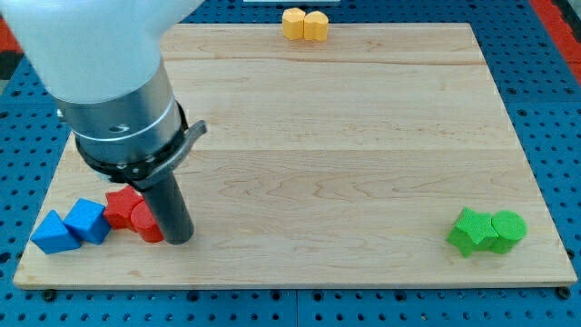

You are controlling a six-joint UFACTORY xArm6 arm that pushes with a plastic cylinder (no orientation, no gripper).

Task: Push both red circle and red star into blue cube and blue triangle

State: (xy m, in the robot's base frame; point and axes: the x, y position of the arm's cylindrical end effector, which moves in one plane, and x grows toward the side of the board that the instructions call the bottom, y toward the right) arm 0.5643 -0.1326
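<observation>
The blue triangle (pixel 52 233) and the blue cube (pixel 87 221) lie side by side at the board's bottom left corner. The red star (pixel 121 205) touches the cube's right side. The red circle (pixel 145 222) sits just right of the star, partly hidden by the rod. My tip (pixel 179 239) rests on the board right against the red circle's right side. The arm's grey body (pixel 123 109) looms above these blocks.
Two yellow blocks (pixel 304 24) sit together at the board's top edge, middle. A green star (pixel 471 231) and a green circle (pixel 507 229) touch near the bottom right corner. The wooden board (pixel 327 145) lies on a blue perforated table.
</observation>
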